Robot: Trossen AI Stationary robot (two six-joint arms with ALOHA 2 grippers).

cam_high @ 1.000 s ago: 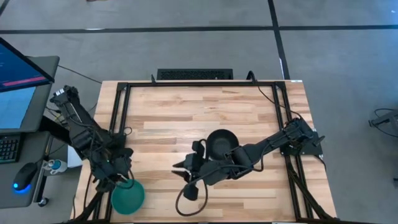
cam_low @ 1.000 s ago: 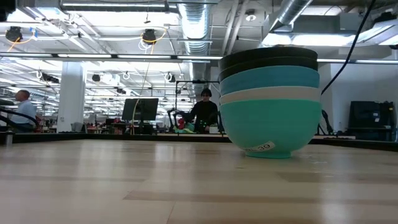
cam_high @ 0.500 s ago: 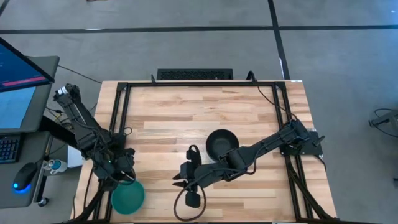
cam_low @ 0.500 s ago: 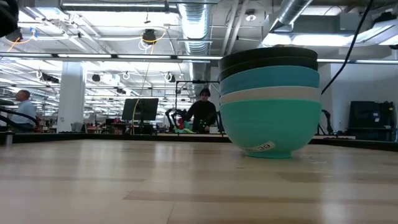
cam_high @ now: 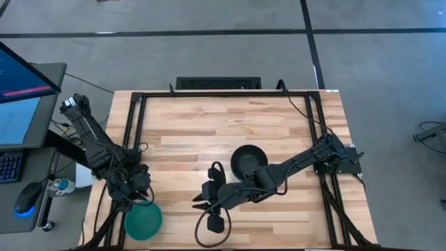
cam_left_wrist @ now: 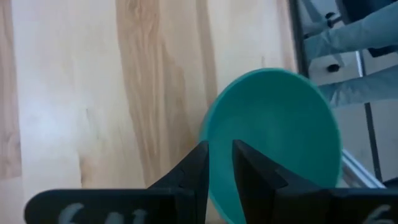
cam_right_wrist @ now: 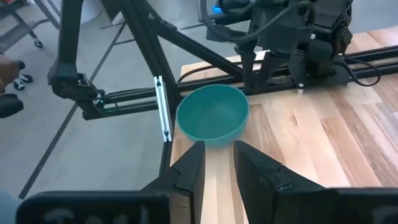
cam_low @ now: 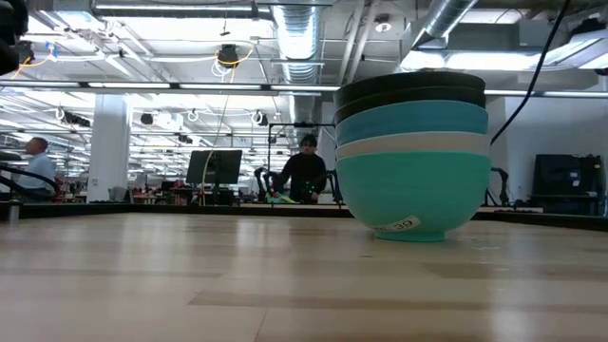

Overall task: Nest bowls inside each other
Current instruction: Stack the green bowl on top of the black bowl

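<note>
A teal-green bowl [cam_high: 143, 220] [cam_left_wrist: 273, 137] [cam_right_wrist: 213, 113] stands upright on its base at the table's near left corner. My left gripper [cam_high: 141, 201] [cam_left_wrist: 221, 149] points steeply down over its rim, open by a narrow gap, one finger outside the rim and one over the hollow. At mid-table a stack of nested bowls [cam_high: 247, 160] [cam_low: 413, 157] rests on its mint-green bottom bowl, with white, cyan-blue and black ones above. My right gripper [cam_high: 201, 201] [cam_right_wrist: 219, 149] hovers open to the left of the stack, facing the teal-green bowl, with nothing between its fingers. My left gripper has the teal-green bowl's rim [cam_left_wrist: 210, 134] showing between its two fingers, which come from above. Whether a finger touches the rim, I cannot tell. The bowl sits upright on the table.
Black frame rails [cam_high: 132, 139] run along the table's left, far and right edges. A keyboard [cam_high: 218, 83] lies beyond the far edge and a monitor [cam_high: 21, 77] stands off the left side. People show in the room behind in the low view.
My left gripper has come down toward the teal-green bowl and rolled a little; the bowl has stayed in place. My right gripper has swung slightly toward the near edge, away from the stack, then kept still.
</note>
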